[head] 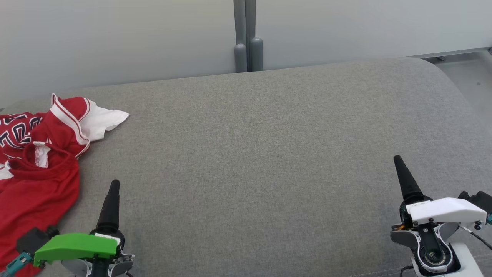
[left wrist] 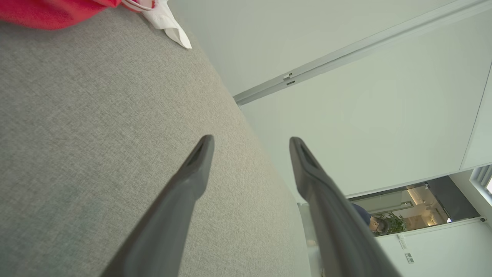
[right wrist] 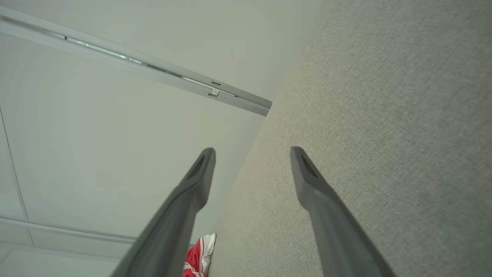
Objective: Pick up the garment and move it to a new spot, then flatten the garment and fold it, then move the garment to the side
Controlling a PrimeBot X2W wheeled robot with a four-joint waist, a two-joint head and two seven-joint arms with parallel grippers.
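Standing before the work surface, I record the following.

Garment (head: 38, 154): a red jersey with white trim and dark lettering. It lies crumpled in a heap at the robot's left end of the grey fabric surface (head: 269, 154), with one white flap spread toward the middle. Part of it runs past the edge of the head view, so its full extent cannot be judged. It is unfolded and in neither gripper.

Left gripper (left wrist: 251, 140): the jaws are spread wide with nothing between the fingers. It hovers low over bare fabric just beside the heap, fingers pointing toward the far wall. The finger seen from the head is clear of the cloth. Its green cover (head: 75, 246) sits by the garment's near edge; whether the two touch cannot be told.

Right gripper (right wrist: 252, 151): the jaws are likewise wide and empty. It is at the robot's right end of the surface, well apart from the garment, fingers pointing the same way.

Behind the surface stand pale wall panels (head: 115, 38) joined at a grey post (head: 246, 38). From the left wrist, a person (left wrist: 369, 221) is partly visible through a distant opening.
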